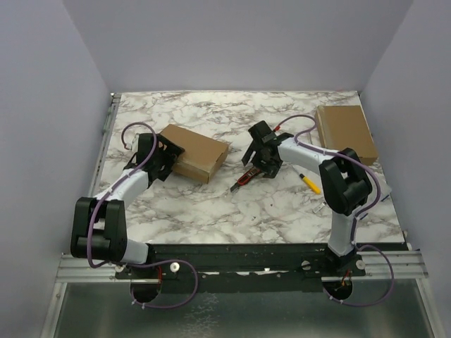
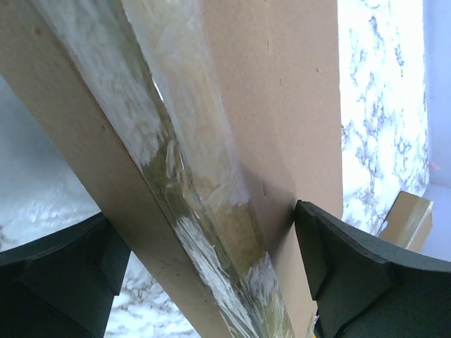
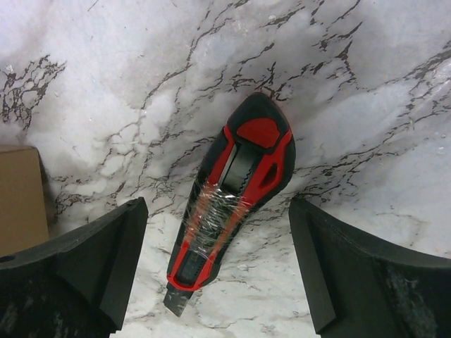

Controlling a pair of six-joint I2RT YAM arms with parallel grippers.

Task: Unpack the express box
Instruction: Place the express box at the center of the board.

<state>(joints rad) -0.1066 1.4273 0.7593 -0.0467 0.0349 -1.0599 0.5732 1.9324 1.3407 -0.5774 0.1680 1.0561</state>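
Left gripper [image 2: 211,262]: black pads [image 2: 352,267] stand wide, astride one end of the express box [image 2: 282,105]. The right-hand pad looks to touch cardboard; the other I cannot judge. No squeeze shows.

Clear tape [image 2: 190,183] runs along the seam between the pads: glossy, wrinkled, yellowed in patches, probably slick to grip.

Box is plain brown card, flat and shallow, faces unmarked. Likely light and stiff at edges and corners, but a broad panel could bow if pinched mid-span. Best hold is probably across a short end or corner, pinning it down while the seam is cut.

Position: flat on the marble table [image 1: 282,113], left of centre, skewed.

Right gripper [image 3: 218,232]: fingers spread wide, holding nothing. The red-and-black utility knife [image 3: 236,190] lies untouched on the marble between them, its body wrapped in clear film, blade tip showing.

Second box [image 1: 345,132] sits at the far right corner, well apart.
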